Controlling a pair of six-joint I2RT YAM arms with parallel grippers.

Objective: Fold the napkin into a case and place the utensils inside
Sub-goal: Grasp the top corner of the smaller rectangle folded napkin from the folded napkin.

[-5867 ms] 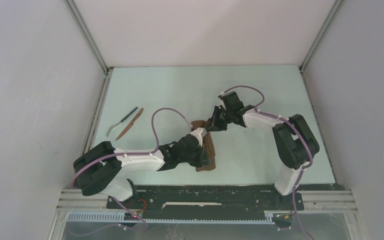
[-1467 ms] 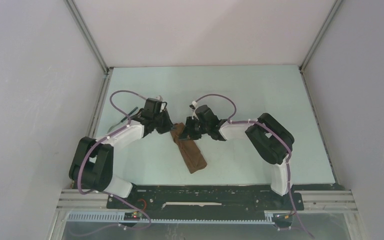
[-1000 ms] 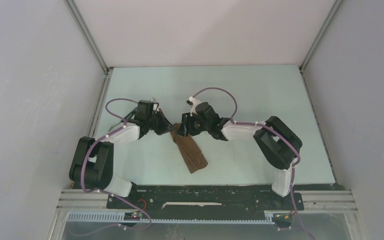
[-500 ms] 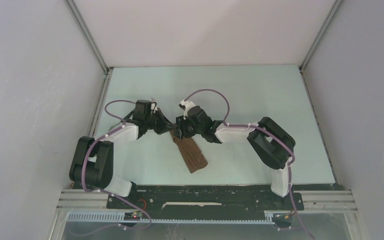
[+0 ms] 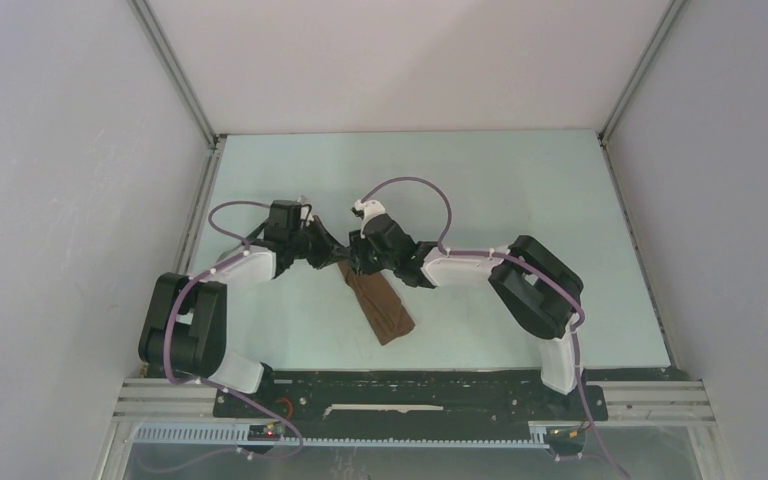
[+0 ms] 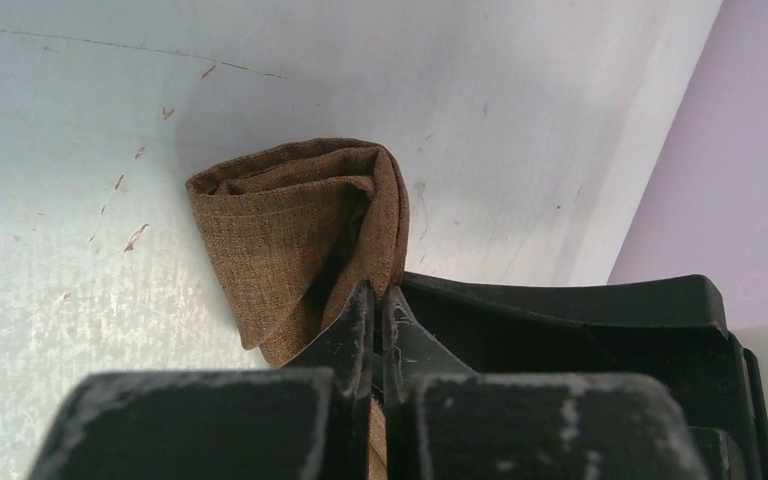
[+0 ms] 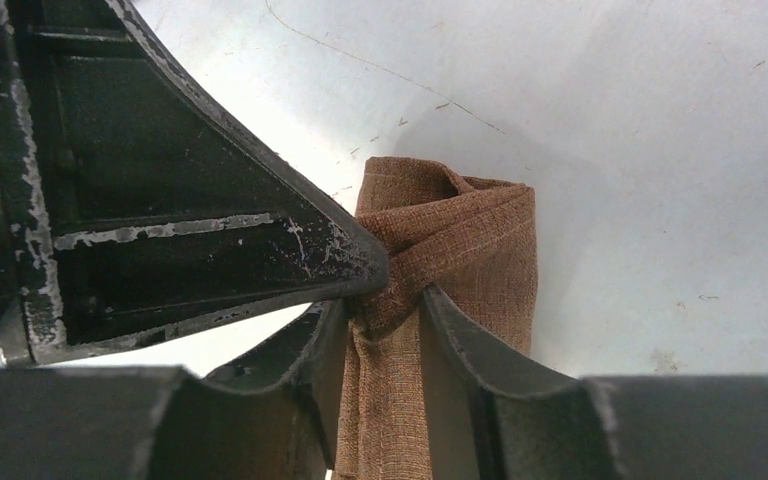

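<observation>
Worryingly, right gripper (image 7: 388, 318) squeezes the cloth case (image 7: 472, 232); left gripper (image 6: 375, 296) is clamped tight, contents unclear; bunching may seal its mouth.

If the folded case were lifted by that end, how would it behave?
Likely floppy: the case is soft woven cloth, bunching where the right gripper pinches it. Probably light, and apt to unfold or drag rather than slide stiffly, since its loose folds gape at the end.

Soft, even overhead light; no glare.
The surface (image 5: 520, 190) is bright; a faint shadow hugs the napkin (image 6: 300, 220); the left gripper (image 6: 375, 295) blurs at the frame's bottom edge.
</observation>
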